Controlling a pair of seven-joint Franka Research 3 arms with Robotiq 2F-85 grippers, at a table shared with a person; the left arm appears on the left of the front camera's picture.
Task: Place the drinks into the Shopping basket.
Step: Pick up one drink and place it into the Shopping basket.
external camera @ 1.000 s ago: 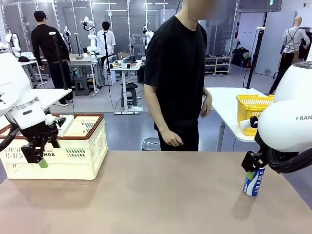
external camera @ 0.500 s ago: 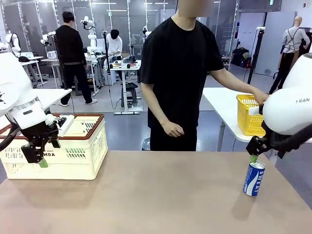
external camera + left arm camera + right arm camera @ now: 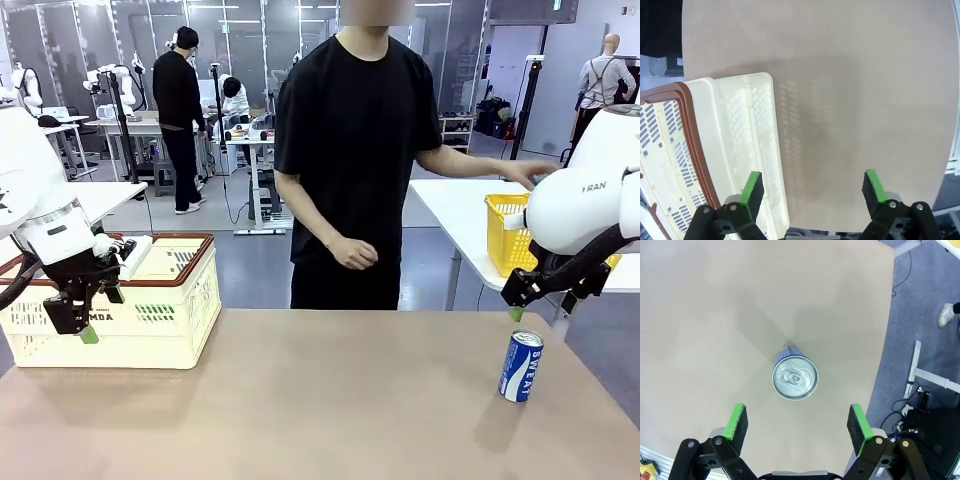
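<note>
Standing upright near the right edge of the brown surface (image 3: 300,400), the blue-and-white can (image 3: 795,378) is touched by nothing, the right fingers (image 3: 737,424) spread wide and empty just above it. The cream Shopping basket (image 3: 170,320) sits at the surface's left end, the left fingers (image 3: 753,186) wide and empty by its near wall. Beyond, a person's hand (image 3: 530,172) reaches over a yellow basket (image 3: 505,240) on a white table (image 3: 455,200).

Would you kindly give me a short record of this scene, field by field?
Can: blue and white drink can, upright on the brown table, right side
Basket: cream slotted plastic basket with reddish-brown rim, left side
Right pincer: open, above the can, not touching
Left pincer: open, empty, at the basket's near wall
Person: hand stretched toward a yellow mesh basket
</note>
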